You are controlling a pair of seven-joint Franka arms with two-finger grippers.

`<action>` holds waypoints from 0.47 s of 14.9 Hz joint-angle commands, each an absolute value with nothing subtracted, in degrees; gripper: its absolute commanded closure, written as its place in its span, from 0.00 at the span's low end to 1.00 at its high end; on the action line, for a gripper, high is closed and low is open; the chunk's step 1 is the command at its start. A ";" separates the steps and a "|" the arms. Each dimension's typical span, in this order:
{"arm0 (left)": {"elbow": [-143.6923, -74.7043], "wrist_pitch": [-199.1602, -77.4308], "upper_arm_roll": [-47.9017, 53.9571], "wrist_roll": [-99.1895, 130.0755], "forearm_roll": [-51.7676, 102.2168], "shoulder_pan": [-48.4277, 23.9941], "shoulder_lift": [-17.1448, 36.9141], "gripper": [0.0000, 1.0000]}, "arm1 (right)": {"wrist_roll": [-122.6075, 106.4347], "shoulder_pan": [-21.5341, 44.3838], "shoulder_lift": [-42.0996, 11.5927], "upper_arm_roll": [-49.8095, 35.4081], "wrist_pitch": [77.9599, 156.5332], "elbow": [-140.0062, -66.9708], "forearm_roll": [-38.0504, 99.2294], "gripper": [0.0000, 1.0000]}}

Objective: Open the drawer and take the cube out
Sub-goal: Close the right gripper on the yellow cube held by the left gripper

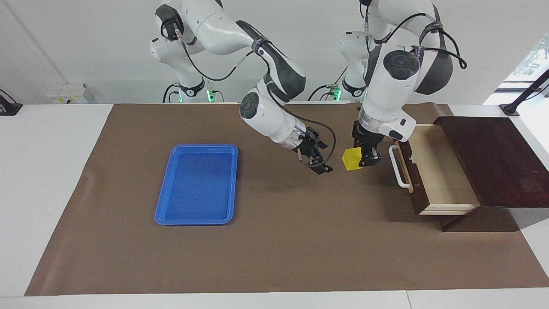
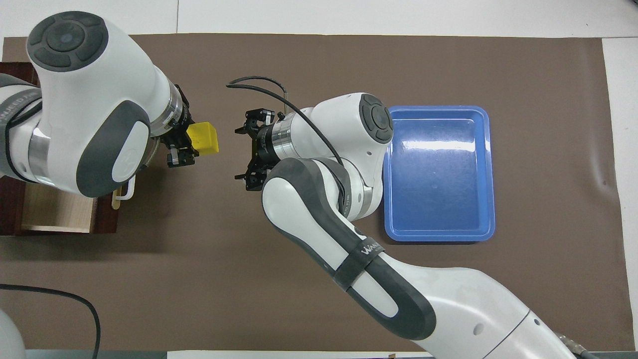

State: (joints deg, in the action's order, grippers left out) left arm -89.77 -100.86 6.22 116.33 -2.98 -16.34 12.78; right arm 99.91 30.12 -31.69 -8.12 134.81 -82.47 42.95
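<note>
The drawer (image 1: 437, 171) of the dark brown wooden box (image 1: 493, 159) stands pulled open at the left arm's end of the table, its pale interior bare and its white bar handle (image 1: 398, 167) facing the mat's middle. My left gripper (image 1: 368, 159) is shut on the yellow cube (image 1: 352, 159) and holds it above the mat just in front of the drawer; cube (image 2: 203, 138) and gripper (image 2: 185, 144) also show from overhead. My right gripper (image 1: 322, 158) is open and empty, tilted toward the cube, a short gap from it, over the mat (image 2: 241, 153).
A blue plastic tray (image 1: 197, 184) lies empty on the brown mat toward the right arm's end of the table. The right arm's forearm crosses above the mat between tray and cube. White table borders surround the mat.
</note>
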 commanded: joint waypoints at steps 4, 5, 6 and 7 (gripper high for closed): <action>-91.14 -102.30 5.54 117.51 -2.72 -17.05 12.13 1.00 | 102.39 30.15 -36.03 -7.47 130.08 -73.39 40.61 0.00; -91.06 -102.30 5.54 117.51 -2.72 -17.05 12.13 1.00 | 102.48 30.23 -36.38 -7.56 130.34 -73.21 40.61 0.00; -91.05 -102.30 5.54 117.51 -2.72 -17.05 12.13 1.00 | 102.57 30.58 -36.56 -7.47 130.95 -72.78 40.61 0.00; -91.14 -102.22 5.54 117.51 -2.72 -17.05 12.13 1.00 | 102.48 30.50 -36.82 -7.56 130.87 -72.51 40.61 0.00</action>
State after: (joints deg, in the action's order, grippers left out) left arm -89.99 -101.31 6.20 116.68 -2.98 -16.33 12.78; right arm 100.77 30.26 -34.80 -7.45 131.03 -75.52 42.17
